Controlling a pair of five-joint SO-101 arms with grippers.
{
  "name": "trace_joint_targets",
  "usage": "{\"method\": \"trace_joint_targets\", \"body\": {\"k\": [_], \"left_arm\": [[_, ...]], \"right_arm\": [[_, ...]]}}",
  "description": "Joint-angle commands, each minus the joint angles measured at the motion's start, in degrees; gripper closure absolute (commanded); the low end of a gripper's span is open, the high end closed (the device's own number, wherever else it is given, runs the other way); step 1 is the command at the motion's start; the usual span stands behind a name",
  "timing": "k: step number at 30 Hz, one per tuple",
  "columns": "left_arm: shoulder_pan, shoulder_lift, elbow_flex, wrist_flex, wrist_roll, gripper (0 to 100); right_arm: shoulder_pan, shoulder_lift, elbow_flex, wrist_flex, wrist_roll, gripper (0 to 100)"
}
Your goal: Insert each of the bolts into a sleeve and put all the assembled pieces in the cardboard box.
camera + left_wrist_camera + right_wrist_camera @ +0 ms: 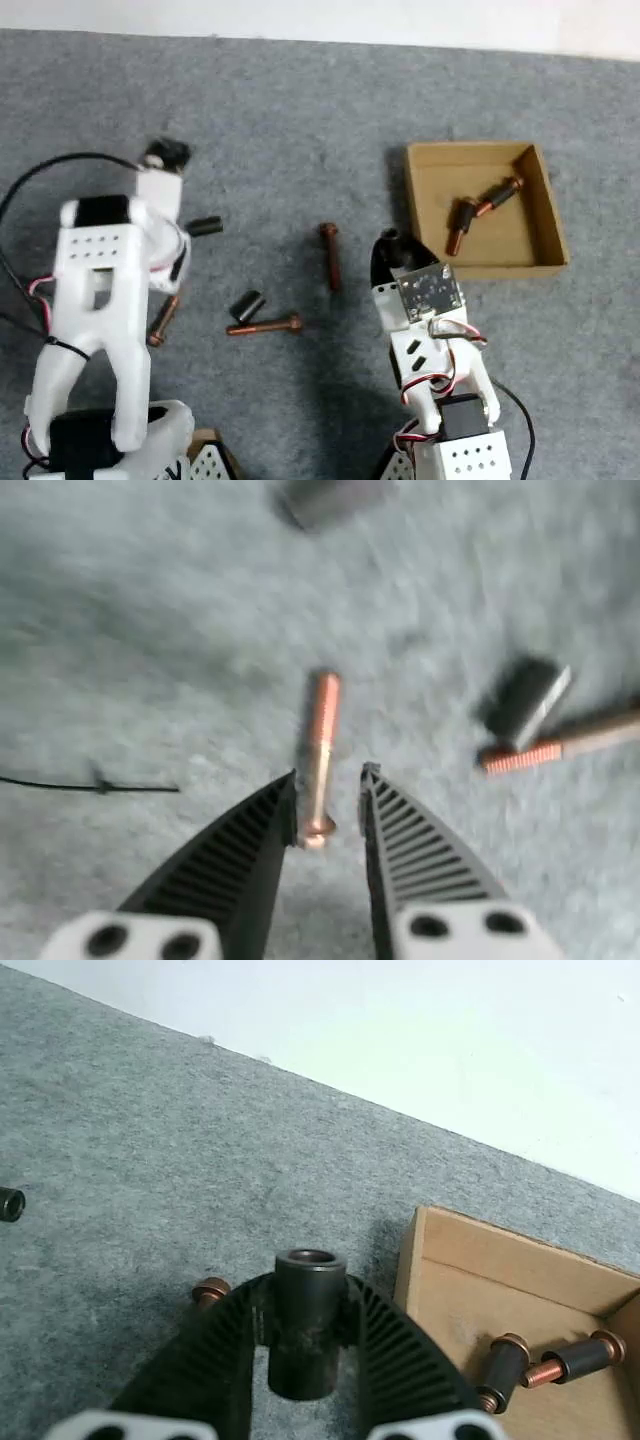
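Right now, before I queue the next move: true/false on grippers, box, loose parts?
1. The right gripper is shut on a sleeve. True.
2. The cardboard box is empty. False: two assembled pieces lie in it.
3. The left gripper is shut. False: its jaws are open, one on each side of a bolt lying on the mat.
4. A second bolt lies on the mat between the arms. True.
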Motion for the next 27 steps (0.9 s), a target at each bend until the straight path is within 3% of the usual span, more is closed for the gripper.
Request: {"method": "trace_joint_targets", "body": {"k": [1, 5, 13, 27], "left_arm": [[2.42, -2.33, 8.48, -3.78, -8.18, 89], [2.77, -2.33, 16.92, -8.7, -15.82, 89], [1.63, -2.33, 22.81, -18.11, -16.09, 89], [-4.7, -2.33, 18.59, -18.37, -16.18, 89]], "right_arm": [[0.57, -0.92, 6.11, 0.04, -0.09, 99.2], [0.57, -0.92, 6.11, 0.04, -0.09, 99.2], [0.57, -0.92, 6.11, 0.04, -0.09, 99.2], [0.57, -0.84, 6.11, 0.04, -0.09, 99.2]]}}
